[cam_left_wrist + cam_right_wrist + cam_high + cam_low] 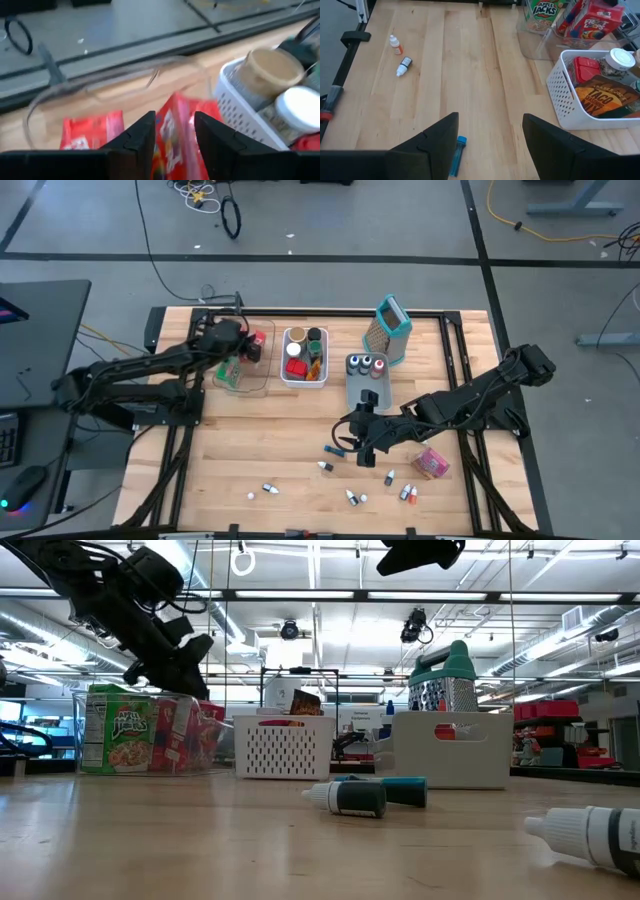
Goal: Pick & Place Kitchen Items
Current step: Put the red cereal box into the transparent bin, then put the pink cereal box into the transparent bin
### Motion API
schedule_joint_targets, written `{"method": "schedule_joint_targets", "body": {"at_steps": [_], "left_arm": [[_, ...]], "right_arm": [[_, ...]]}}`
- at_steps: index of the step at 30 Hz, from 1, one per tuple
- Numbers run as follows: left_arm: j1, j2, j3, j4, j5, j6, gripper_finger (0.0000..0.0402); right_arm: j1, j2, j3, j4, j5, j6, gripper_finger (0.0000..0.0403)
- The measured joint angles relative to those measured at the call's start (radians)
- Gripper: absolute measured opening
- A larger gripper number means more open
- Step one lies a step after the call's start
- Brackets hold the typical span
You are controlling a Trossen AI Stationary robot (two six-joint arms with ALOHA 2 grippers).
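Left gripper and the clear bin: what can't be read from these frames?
- Left gripper: left wrist view is blurred; whether its fingers touch the red packet between them can't be told.
- High view: the left arm covers part of the clear bin, hiding contents.
- Low view: the grey bin wall hides what's inside.
- Loose bottles: labels too small in the high view.
- Right gripper: open, nothing between its fingers.

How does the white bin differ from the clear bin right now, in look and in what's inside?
The white bin has opaque perforated walls; the clear bin is see-through. The white bin holds round jars and a taco packet; the clear bin holds small cereal boxes, green and red. The left gripper hovers over the clear bin with fingers parted; nothing hovers over the white bin. Both stand side by side at the table's far edge.
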Motion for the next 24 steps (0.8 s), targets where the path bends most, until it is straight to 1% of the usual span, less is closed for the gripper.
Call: {"method": "schedule_joint_targets", "body": {"at_steps": [4, 8, 11, 15, 17, 19, 21, 24], "left_arm": [[0.0, -0.044, 0.0, 0.038, 0.003, 0.031, 0.0154], [0.0, -0.131, 0.018, 0.043, 0.012, 0.061, 0.0155], [0.0, -0.202, 0.041, 0.054, 0.076, 0.069, 0.0155], [0.0, -0.289, 0.053, 0.061, 0.166, 0.108, 0.0155], [0.0, -0.324, 0.053, 0.056, 0.191, 0.118, 0.0155], [0.0, -0.357, 0.053, 0.036, 0.228, 0.121, 0.0155], [0.0, -0.388, 0.053, 0.023, 0.282, 0.138, 0.0155], [-0.001, -0.43, 0.053, 0.003, 0.38, 0.192, 0.0155]], "right_arm": [[0.0, 0.0, 0.0, 0.0, 0.0, -0.01, 0.0233], [0.0, 0.0, 0.0, 0.0, -0.002, -0.066, 0.0233], [-0.001, 0.0, 0.0, 0.004, 0.005, -0.132, 0.0233], [-0.002, 0.0, -0.001, 0.038, 0.057, -0.277, 0.0233], [-0.002, 0.0, -0.001, 0.055, 0.057, -0.284, 0.0233], [-0.002, 0.0, -0.001, 0.064, 0.029, -0.275, 0.0233], [-0.002, 0.0, -0.001, 0.075, -0.007, -0.259, 0.0233], [-0.002, 0.0, -0.001, 0.103, -0.026, -0.258, 0.0233]]}}
